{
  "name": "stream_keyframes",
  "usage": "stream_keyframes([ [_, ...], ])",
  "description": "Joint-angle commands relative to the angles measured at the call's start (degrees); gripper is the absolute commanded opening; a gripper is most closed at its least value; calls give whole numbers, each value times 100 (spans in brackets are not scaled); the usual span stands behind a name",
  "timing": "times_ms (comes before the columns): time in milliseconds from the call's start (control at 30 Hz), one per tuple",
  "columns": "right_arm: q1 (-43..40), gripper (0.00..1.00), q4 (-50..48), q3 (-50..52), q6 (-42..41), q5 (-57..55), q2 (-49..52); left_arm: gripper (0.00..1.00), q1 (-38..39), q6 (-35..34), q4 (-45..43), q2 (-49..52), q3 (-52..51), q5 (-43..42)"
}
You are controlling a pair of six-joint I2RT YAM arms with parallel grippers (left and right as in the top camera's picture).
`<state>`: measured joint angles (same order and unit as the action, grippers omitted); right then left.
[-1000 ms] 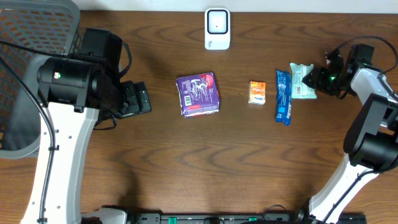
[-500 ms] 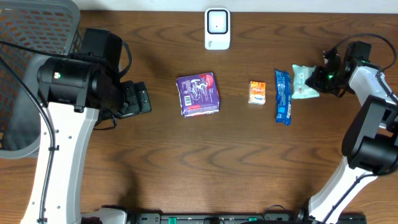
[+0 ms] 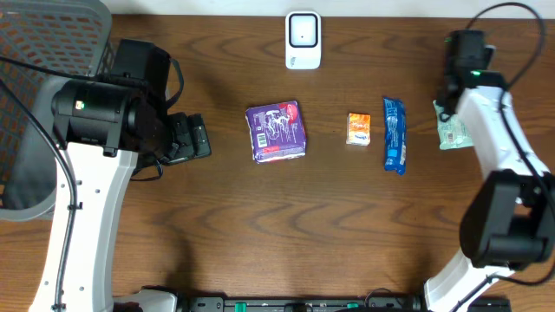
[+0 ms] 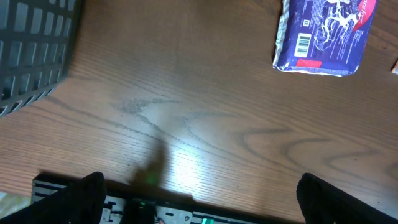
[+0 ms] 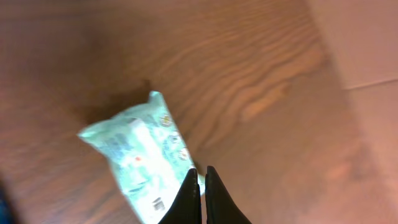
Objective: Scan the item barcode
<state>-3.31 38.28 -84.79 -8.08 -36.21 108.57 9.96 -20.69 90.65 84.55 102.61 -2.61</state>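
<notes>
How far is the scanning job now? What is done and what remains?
Done: nothing yet; the right jaws are shut, empty, above the pale green packet, which lies on the table. In hand: nothing; the left jaws stand open, empty. Left: gripping the pale green packet and showing its barcode to the white scanner; purple pack, orange box and blue bar lie on the table.

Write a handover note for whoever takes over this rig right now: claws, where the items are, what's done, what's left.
Right claw: shut, empty, above the pale green packet, which lies near the table's right side.
Left claw: open, empty, over bare table to the left of the purple packet.
On the table in a row: purple packet, small orange box, blue wrapper. The white scanner stands at the far edge.
Done: nothing yet.
Left: grip the pale green packet and bring it in front of the white scanner, barcode facing it; it is not there yet.
</notes>
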Motion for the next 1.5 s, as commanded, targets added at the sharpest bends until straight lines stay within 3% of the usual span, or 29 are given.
stream_keyframes([
  [0,129,6,118,11,-131,-1270,435,98,-13,74,17,42,0,74],
  [33,127,14,149,11,-131,-1064,501,98,-13,74,15,42,0,74],
  [200,-205,35,116,4,-131,595,540,98,-13,74,15,42,0,74],
  [300,-603,55,42,-4,20,1705,540,98,-13,74,15,42,0,74],
  [367,-940,63,24,-4,227,2553,540,98,-13,74,17,42,0,74],
  [567,-2092,72,11,-4,417,4771,549,98,-13,72,17,42,0,74],
  [733,-2697,76,-81,-2,1163,6804,710,98,-13,74,17,42,0,74],
  [900,-2782,79,-271,-2,1182,7257,1110,98,-13,74,17,42,0,74],
  [1133,-2761,73,-457,-2,1180,7154,1821,98,-13,74,17,42,0,74],
  [1200,-2761,67,-444,-2,1180,6944,1980,98,-13,74,17,42,0,74],
  [1233,-2761,60,-415,-2,1180,6839,2033,98,-13,74,17,42,0,74],
  [1300,-2763,35,-341,-2,1182,6712,2081,98,-13,72,17,42,0,72],
  [1367,-2769,4,-304,-4,1178,6717,2061,98,-13,74,15,42,0,74],
  [1467,-2774,1,-264,-7,1152,6719,1928,98,-13,74,17,42,0,74],
])
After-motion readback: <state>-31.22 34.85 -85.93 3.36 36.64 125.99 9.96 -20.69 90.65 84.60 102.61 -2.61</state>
